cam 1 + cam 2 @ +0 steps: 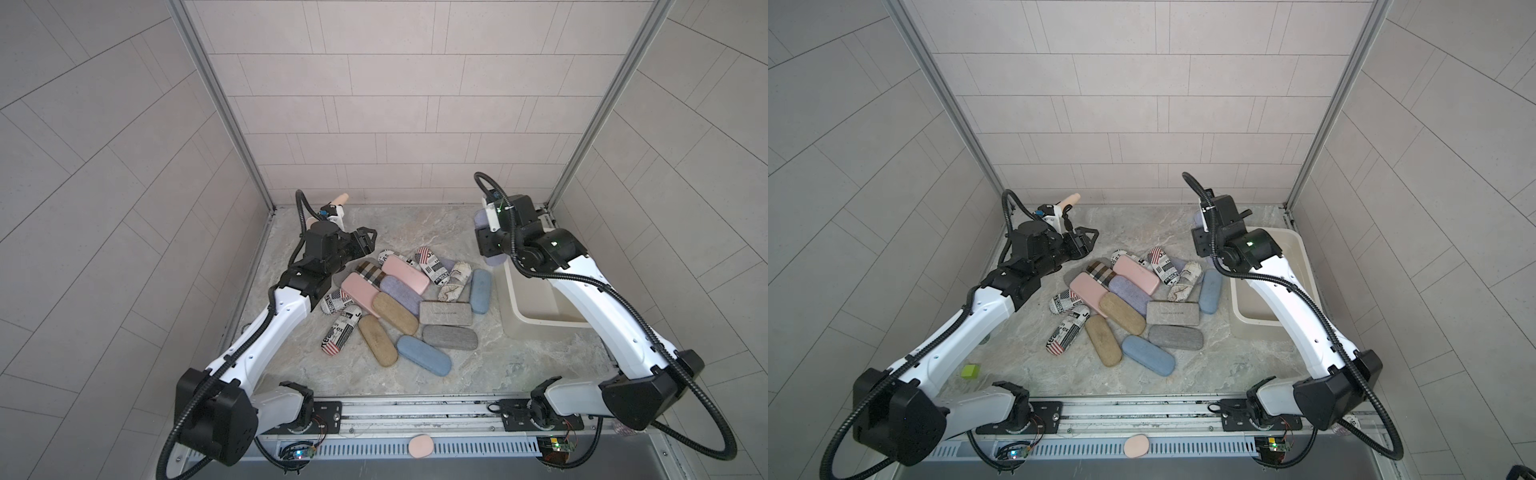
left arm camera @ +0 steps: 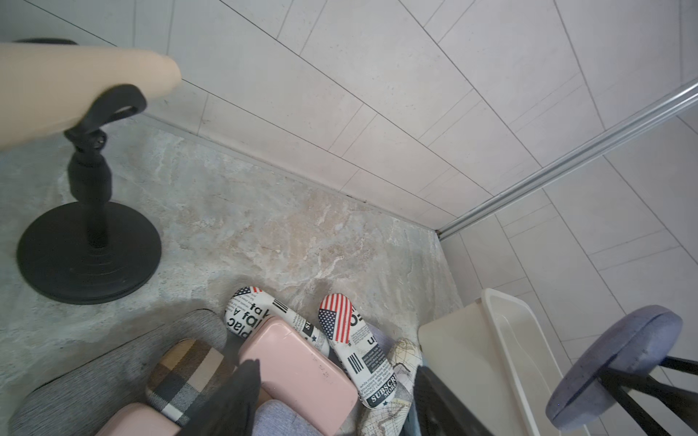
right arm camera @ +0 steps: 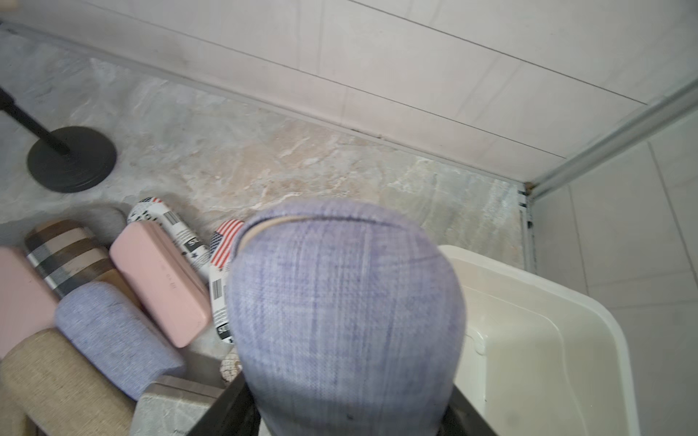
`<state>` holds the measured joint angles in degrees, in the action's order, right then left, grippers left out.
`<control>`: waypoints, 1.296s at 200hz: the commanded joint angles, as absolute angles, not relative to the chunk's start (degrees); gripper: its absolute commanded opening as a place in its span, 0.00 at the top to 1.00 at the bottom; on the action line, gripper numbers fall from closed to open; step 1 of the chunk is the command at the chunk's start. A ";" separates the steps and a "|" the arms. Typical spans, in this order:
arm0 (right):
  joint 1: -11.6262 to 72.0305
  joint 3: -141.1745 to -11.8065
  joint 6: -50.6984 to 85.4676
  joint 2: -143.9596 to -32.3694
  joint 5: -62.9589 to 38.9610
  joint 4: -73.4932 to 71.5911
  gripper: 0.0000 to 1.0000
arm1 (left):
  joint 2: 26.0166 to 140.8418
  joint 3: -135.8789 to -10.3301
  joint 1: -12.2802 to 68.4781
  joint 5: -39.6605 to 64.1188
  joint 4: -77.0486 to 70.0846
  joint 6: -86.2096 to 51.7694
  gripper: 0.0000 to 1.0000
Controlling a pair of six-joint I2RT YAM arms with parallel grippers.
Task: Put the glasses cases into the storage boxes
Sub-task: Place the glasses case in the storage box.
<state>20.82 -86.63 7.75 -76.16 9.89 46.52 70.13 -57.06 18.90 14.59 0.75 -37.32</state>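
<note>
Several glasses cases lie in a pile (image 1: 399,299) mid-table: pink (image 1: 405,274), lavender (image 1: 401,293), tan, grey, light blue, plaid and newspaper-print. My right gripper (image 3: 347,396) is shut on another lavender case (image 3: 343,313), held in the air by the back-left corner of the cream storage box (image 1: 540,320). That held case also shows in the left wrist view (image 2: 612,362). The box (image 3: 566,302) looks bare where its inside shows. My left gripper (image 1: 365,239) hovers open over the pile's back-left end, above a pink case (image 2: 302,366), with nothing between its fingers.
A pink microphone on a black stand (image 2: 88,253) stands at the back left, close behind my left wrist. A pink oval pad (image 1: 420,446) lies on the front rail. A small green block (image 1: 970,370) sits near the left arm's base. Tiled walls enclose three sides.
</note>
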 commanded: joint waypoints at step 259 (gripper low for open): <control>-3.32 -66.82 13.13 -90.11 0.74 33.22 0.41 | 73.66 -55.43 23.91 24.44 -8.49 -40.51 0.29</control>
<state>-3.05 -67.37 12.58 -89.45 1.08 35.20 73.65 -56.10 23.66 24.16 -7.03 -40.10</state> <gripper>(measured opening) 0.639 0.708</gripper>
